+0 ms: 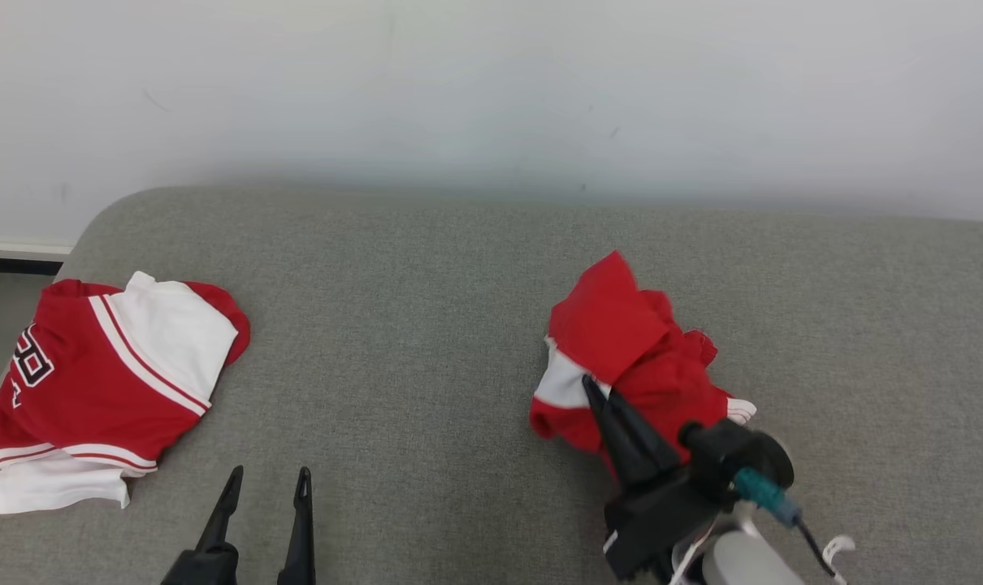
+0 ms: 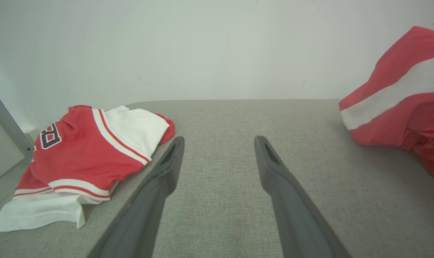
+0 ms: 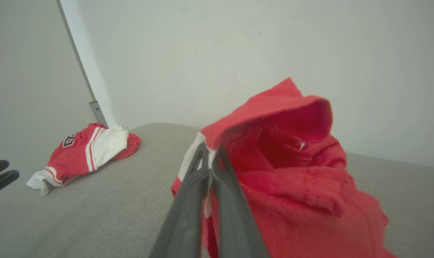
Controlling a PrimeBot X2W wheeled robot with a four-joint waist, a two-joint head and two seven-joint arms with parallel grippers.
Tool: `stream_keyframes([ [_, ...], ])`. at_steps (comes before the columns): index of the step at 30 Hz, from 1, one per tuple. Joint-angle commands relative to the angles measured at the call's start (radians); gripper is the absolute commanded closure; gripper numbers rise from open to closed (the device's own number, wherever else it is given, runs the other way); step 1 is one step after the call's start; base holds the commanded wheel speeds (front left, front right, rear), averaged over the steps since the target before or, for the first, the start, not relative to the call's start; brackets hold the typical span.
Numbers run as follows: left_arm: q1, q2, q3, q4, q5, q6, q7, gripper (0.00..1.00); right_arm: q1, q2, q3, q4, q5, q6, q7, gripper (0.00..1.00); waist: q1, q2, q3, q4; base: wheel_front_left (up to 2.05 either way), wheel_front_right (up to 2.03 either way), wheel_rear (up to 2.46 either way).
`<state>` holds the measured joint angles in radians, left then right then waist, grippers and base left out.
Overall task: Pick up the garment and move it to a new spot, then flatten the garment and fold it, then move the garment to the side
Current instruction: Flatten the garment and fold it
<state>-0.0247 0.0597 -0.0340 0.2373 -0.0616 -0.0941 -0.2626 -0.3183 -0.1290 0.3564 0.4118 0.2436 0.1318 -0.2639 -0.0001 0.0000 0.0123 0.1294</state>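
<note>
Jaws of the right gripper (image 3: pixel 210 152) are pressed together on the crumpled garment (image 1: pixel 638 349), pinching a fold where its white band meets the red cloth; in the right wrist view a sliver of white fabric shows between the two dark fingers. Jaws of the left gripper (image 1: pixel 270 473) stand wide apart with nothing between them, the fingertips poised over bare grey cushion (image 1: pixel 418 325) near the front edge, left of centre in the head view. The garment sits on the right half of the cushion as a loose red heap, one peak of cloth standing up toward the white wall (image 1: pixel 491 81) and a hollow, hood-like fold open toward the right wrist camera. Whether the heap is lifted clear of the cushion or rests on it cannot be told. A second jersey (image 1: pixel 101 382), red with white panels, white and red stripes and dark lettering, lies folded at the far left end of the cushion, well apart from the garment and just left of the open left gripper. In the left wrist view its red and white edge lies close beside the left finger. A grey metal post (image 3: pixel 82 71) rises against the wall behind that jersey.
</note>
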Motion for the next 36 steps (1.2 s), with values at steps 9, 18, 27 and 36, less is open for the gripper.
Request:
stream_keyframes([
  [9,0.031,-0.008,-0.029,0.011,-0.024,0.002,-0.003,0.0,0.13,-0.013,0.171,0.022,0.066,-0.002,-0.001,0.0,0.0001,0.0,-0.006,-0.016,0.0,0.0,0.0],
  [18,0.033,-0.009,-0.025,0.012,-0.022,0.004,-0.003,0.0,0.215,-0.018,0.077,-0.127,0.063,-0.002,-0.001,0.0,0.0001,0.0,-0.026,-0.044,0.0,0.0,0.0],
  [27,0.043,-0.009,-0.018,-0.007,-0.017,0.012,-0.003,0.0,0.311,-0.026,-0.168,-0.315,0.032,-0.002,-0.001,0.0,0.0001,0.0,-0.024,-0.069,0.0,0.0,0.0],
  [36,0.028,-0.01,-0.039,-0.012,-0.009,0.003,-0.003,0.0,0.387,0.006,-0.267,-0.33,0.009,-0.002,-0.001,0.0,0.0001,0.0,-0.009,-0.082,0.0,0.0,0.0],
])
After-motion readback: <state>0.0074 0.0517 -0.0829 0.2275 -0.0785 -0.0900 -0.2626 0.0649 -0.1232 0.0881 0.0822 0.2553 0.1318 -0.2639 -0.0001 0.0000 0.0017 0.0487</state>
